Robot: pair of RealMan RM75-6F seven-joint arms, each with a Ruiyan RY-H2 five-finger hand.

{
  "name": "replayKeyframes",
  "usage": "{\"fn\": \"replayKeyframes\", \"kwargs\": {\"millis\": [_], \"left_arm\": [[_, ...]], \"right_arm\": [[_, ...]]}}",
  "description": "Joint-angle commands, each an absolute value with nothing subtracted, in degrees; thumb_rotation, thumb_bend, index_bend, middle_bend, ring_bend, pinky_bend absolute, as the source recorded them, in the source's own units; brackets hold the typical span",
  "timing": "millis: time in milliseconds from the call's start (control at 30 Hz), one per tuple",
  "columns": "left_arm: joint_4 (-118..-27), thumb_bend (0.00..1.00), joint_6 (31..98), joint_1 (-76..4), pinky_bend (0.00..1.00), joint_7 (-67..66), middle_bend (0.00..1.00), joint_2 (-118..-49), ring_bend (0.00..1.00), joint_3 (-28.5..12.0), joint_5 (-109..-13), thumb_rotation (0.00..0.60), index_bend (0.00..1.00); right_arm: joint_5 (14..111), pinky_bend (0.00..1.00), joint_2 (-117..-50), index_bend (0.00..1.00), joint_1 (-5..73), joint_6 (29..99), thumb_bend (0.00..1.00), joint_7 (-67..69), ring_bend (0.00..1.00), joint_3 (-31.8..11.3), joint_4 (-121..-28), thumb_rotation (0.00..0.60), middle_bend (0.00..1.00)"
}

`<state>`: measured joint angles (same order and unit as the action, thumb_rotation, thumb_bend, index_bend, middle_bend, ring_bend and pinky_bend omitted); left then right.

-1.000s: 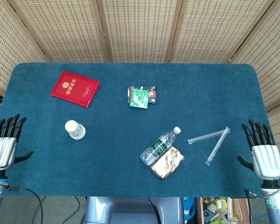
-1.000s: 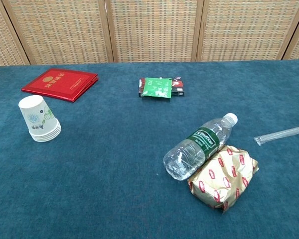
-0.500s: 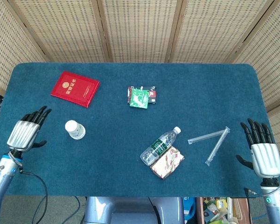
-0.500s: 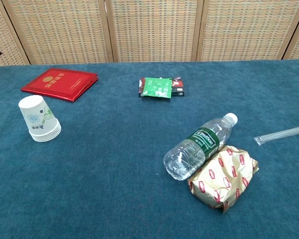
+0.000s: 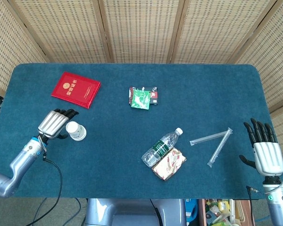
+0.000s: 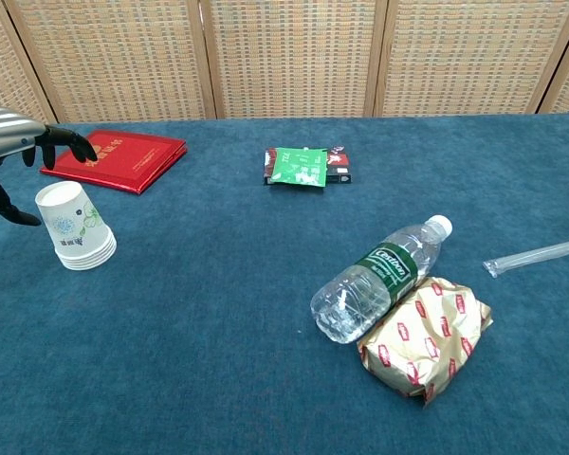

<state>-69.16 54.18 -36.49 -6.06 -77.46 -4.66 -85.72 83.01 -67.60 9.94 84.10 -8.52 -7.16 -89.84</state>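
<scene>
The left robot hand (image 5: pixel 54 123) has swung in from the desk's edge and now sits right beside the stack of white paper cups (image 5: pixel 76 130) — a second ago it was well off to the side, so this reads as a reach closing on the cups. Nothing is gripped yet: in the chest view the fingers (image 6: pixel 64 140) reach behind the stack while the thumb hangs down on the other side, hand open, cups between them but apparently not touched. The stack stands upright on the blue felt desk (image 5: pixel 203 94), just below the red booklet (image 5: pixel 76 89). The forearm angles up from the desk's near left corner. Over on the right, the right robot hand (image 5: pixel 265 151) stays put, fingers spread, holding nothing — near the clear wrapped straws (image 5: pixel 212 140).
</scene>
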Motion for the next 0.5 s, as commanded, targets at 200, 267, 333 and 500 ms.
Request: {"fn": "replayKeyframes", "kwargs": {"millis": [200,267,333,500], "left_arm": [[-67.1,0.14,53.6,-37.7,0.45,-5.9,0.37,-79.4,0.45,-4.5,-85.7,0.600,0.35],[-67.0,0.14,53.9,-37.8,0.48,-5.4,0.43,-79.7,0.49,-4.4,-85.8,0.600,0.42],[-66.7,0.14,54.3,-37.8,0.51,-5.2,0.46,-80.0,0.52,-4.2,-86.1,0.600,0.45],[-66.8,0.14,54.9,-37.6,0.54,-4.8,0.49,-79.8,0.56,-4.1,-85.8,0.600,0.49]], "right_arm": [[82.5,0.00,-67.8,0.00,10.1,83.4,0.00,-8.4,0.00,-7.3,-89.6,0.600,0.00],[82.4,0.00,-67.7,0.00,10.1,83.3,0.00,-8.3,0.00,-7.4,-89.6,0.600,0.00],[82.3,0.00,-67.7,0.00,10.1,83.3,0.00,-8.2,0.00,-7.4,-89.6,0.600,0.00],[82.2,0.00,-67.5,0.00,10.1,83.1,0.00,-7.9,0.00,-7.4,-89.7,0.600,0.00]]}}
